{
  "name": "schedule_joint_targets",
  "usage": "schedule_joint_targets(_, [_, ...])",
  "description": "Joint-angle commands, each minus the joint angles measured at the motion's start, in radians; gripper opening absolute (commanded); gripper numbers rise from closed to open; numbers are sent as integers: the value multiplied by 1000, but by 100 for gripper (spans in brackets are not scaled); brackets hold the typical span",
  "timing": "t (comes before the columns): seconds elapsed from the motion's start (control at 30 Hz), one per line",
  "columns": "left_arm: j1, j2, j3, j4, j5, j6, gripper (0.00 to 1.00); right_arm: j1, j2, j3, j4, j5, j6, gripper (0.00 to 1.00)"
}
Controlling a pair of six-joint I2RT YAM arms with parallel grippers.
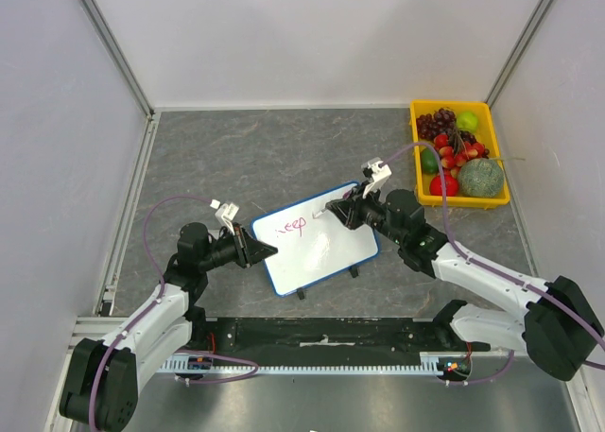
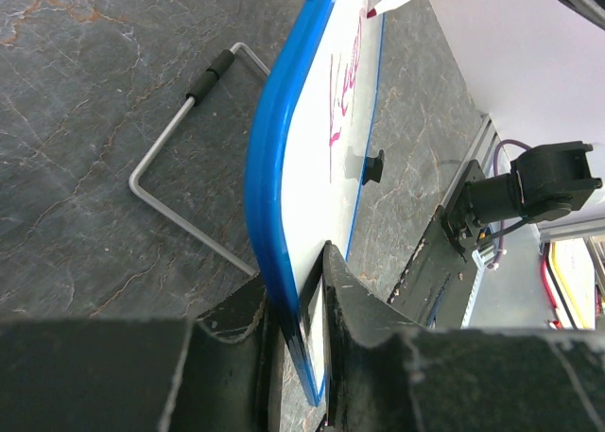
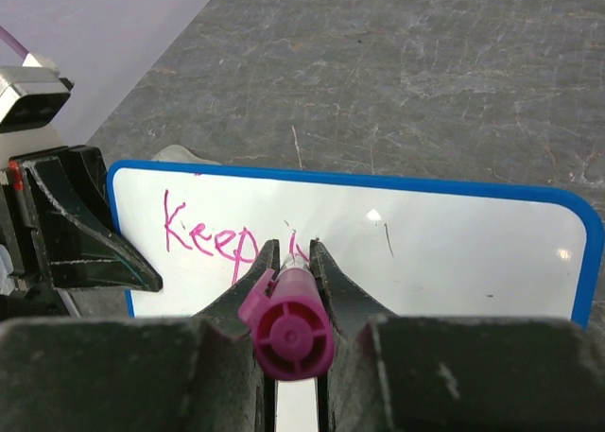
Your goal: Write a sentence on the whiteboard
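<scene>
Grey table, left gripper clamping whiteboard edge, right gripper pinching marker (sentence begins "Keep").

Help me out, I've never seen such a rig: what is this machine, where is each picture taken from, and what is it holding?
These are two robot arms bolted at the near edge of a grey table. The wide picture looks down from above; the other two come from a camera on each wrist. The left arm's fingers are clamped on the edge of a blue-rimmed whiteboard. The right arm's fingers hold a magenta marker, its tip at the board just after the written word "Keep". A yellow tray of fruit sits at the table's far right corner.
</scene>
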State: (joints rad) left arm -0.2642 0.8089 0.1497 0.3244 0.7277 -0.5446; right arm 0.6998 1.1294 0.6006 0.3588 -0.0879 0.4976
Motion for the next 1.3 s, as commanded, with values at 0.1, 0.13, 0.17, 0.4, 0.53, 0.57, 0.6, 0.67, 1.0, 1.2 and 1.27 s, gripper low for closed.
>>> schedule_joint_targets(0.1, [3,3,-4,21,-50,78,2,-3,-39,-42,17,-13,-5,0])
schedule_joint_targets(0.13, [5,3,-4,21,-50,78,2,-3,-39,-42,16,-10,-4,0])
schedule_joint_targets(0.17, [3,1,-4,21,-50,78,2,-3,-37,-41,17,-6,-4,0])
schedule_joint_targets(0.4, [3,3,-4,21,-50,80,2,-3,-14,-13,48,13,13,0])
schedule_joint_targets(0.53, [3,1,-4,19,-50,78,2,-3,-8,7,52,31,16,0])
schedule_joint_targets(0.57, [3,1,-6,21,-50,80,2,-3,-10,10,52,37,15,0])
schedule_joint_targets(0.6, [5,1,-4,19,-48,78,2,-3,-10,14,54,40,16,0])
schedule_joint_targets(0.67, [5,1,-6,21,-50,78,2,-3,-8,25,49,48,16,0])
schedule_joint_targets(1.0, [3,-2,-6,21,-48,78,2,-3,15,59,36,60,10,0])
schedule_joint_targets(1.2, [3,-4,-6,21,-50,80,2,-3,-13,47,-1,82,-5,0])
schedule_joint_targets(1.27, [3,-2,-6,21,-50,78,2,-5,-19,41,-6,82,-10,0])
